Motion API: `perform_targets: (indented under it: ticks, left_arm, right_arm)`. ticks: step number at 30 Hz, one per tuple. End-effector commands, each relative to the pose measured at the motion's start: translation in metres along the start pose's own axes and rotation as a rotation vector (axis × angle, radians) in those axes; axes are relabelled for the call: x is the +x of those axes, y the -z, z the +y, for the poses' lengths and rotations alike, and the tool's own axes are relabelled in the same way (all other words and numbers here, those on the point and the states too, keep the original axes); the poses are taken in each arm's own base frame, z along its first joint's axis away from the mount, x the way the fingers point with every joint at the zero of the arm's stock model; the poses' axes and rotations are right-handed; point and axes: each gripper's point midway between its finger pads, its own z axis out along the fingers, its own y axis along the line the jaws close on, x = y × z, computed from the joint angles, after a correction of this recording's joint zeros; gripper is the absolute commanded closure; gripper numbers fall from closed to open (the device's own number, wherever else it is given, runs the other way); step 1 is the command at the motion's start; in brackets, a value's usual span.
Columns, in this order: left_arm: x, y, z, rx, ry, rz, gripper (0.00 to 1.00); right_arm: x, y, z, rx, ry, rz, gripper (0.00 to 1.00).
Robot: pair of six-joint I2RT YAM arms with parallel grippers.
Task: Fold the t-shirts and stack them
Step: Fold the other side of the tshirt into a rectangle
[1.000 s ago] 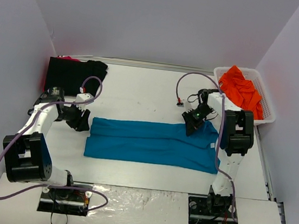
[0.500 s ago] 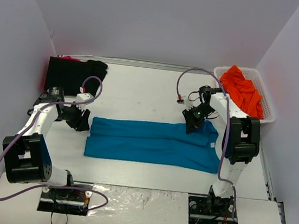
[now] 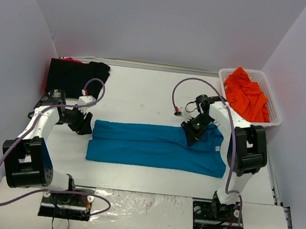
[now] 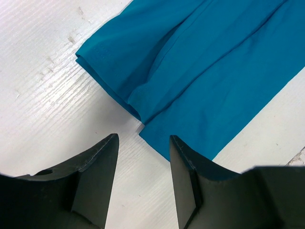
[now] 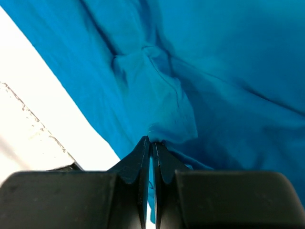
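The teal-blue t-shirt (image 3: 154,146) lies folded into a long band across the table's middle. My right gripper (image 3: 190,137) is shut on a pinch of its cloth near the far right corner; the pinched fold shows in the right wrist view (image 5: 162,109). My left gripper (image 3: 86,127) is open and empty just off the shirt's left end, whose edge shows in the left wrist view (image 4: 143,102). A black t-shirt (image 3: 75,75) lies folded at the far left. An orange t-shirt (image 3: 247,92) is heaped in the basket.
A white slotted basket (image 3: 275,114) stands at the far right. White walls close the table on the left, back and right. Purple cables loop off both arms above the table.
My right gripper has risen a little and moved slightly nearer over the shirt. The left arm has not moved.
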Motion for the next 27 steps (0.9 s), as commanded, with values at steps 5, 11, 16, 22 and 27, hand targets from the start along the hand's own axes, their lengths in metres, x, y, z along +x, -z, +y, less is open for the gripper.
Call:
perform_targets:
  ticks: [5,11,16,22,27]
  left_arm:
    - [-0.008,0.007,-0.006,0.015,-0.036,-0.037,0.55]
    - [-0.008,0.007,-0.007,0.02,-0.037,-0.036,0.55]
    - [-0.009,0.008,-0.008,0.019,-0.041,-0.041,0.54]
    - [-0.009,0.008,-0.008,0.019,-0.043,-0.042,0.54]
    - [-0.009,0.008,-0.008,0.016,-0.046,-0.04,0.54]
  right_arm:
    - [0.018,-0.003,0.03,-0.041,0.004,0.07,0.99]
    - [0.024,-0.014,0.043,-0.062,0.017,0.116,0.88]
    - [0.026,-0.019,0.049,-0.058,0.031,0.154,0.79]
    - [0.031,-0.033,0.055,-0.069,0.044,0.223,0.7]
    - [0.034,-0.038,0.059,-0.059,0.065,0.27,0.65]
